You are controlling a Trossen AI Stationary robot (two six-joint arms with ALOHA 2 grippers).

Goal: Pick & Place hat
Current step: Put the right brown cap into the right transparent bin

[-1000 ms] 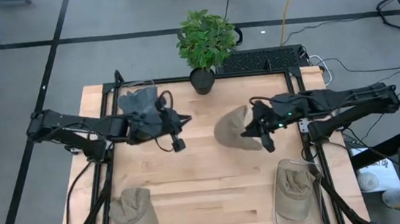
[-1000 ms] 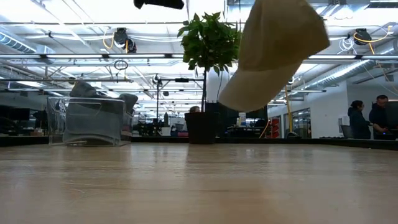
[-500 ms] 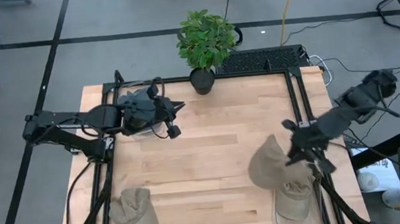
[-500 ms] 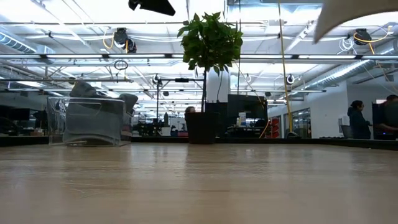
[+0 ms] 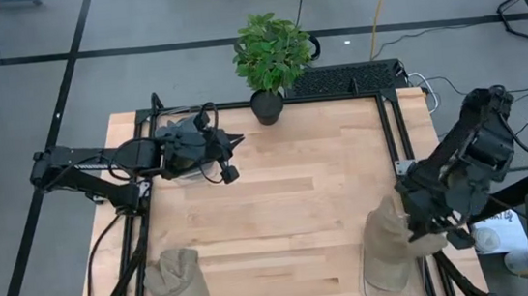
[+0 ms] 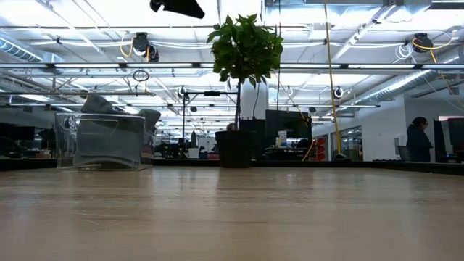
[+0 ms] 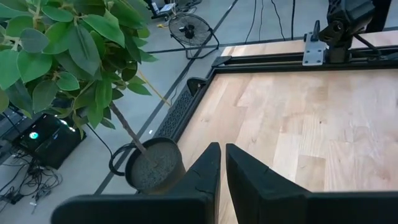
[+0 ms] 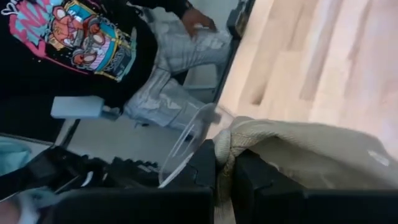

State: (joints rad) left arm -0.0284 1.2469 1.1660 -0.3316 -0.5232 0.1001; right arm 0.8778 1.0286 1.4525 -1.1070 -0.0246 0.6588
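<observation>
A beige hat [image 5: 385, 233] hangs from my right gripper [image 5: 412, 237] over the clear bin [image 5: 375, 288] at the table's near right corner. That gripper is shut on it. In the right wrist view the hat [image 8: 311, 155] fills the space past the fingers. My left gripper [image 5: 231, 171] is shut on nothing and hovers above the table, beside the far left clear bin [image 5: 177, 137] of grey hats. In the low view it shows at the top [image 6: 178, 6]. A second beige hat [image 5: 178, 283] lies on its brim side at the near left corner. My right gripper pinches a bunched fold of the beige hat's cloth [image 8: 229, 142] between its two fingers. The fingers slant down from the table's right side. The hat hangs below them over the bin; whether its lower end rests in the bin I cannot tell.
A potted plant [image 5: 273, 55] stands at the middle of the far edge. A black frame rail [image 5: 393, 126] runs around the table. A person in a black printed shirt [image 8: 81, 43] sits just past the near right corner. Bare wood [image 5: 298, 203] spans the table's middle.
My right gripper carried the beige hat from the table's middle toward the near right corner and turned down over the clear bin; the hat went out of the low view. My left gripper drew back a little toward the far left bin, then stayed still.
</observation>
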